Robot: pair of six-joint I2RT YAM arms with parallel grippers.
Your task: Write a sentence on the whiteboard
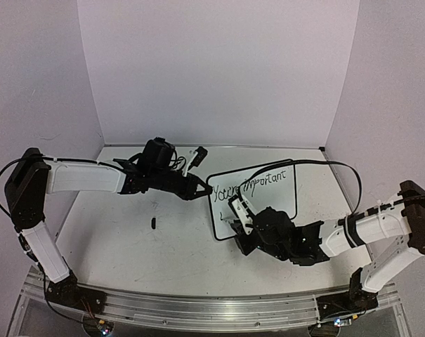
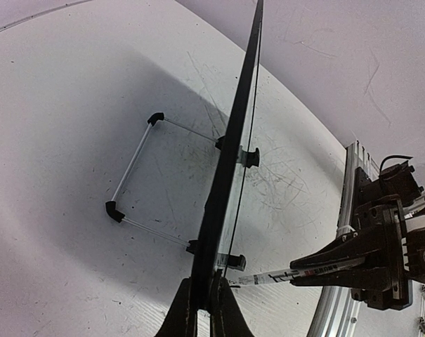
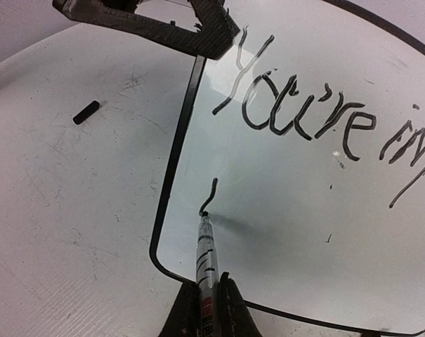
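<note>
The whiteboard [image 1: 268, 191] stands tilted at the table's middle, with "You're important" written along its top. My left gripper [image 1: 202, 189] is shut on the board's left frame edge; in the left wrist view the fingers [image 2: 206, 284] pinch the whiteboard [image 2: 233, 140], which shows edge-on. My right gripper [image 3: 208, 284] is shut on a marker [image 3: 206, 249]. Its tip touches the whiteboard [image 3: 303, 210] at the lower end of a short black stroke under the "Y". In the top view the right gripper [image 1: 239, 213] sits at the board's lower left.
A small black marker cap [image 1: 153, 224] lies on the table left of the board, and the cap [image 3: 86, 112] also shows in the right wrist view. The board's wire stand [image 2: 131, 165] rests on the table behind it. Pale walls enclose three sides.
</note>
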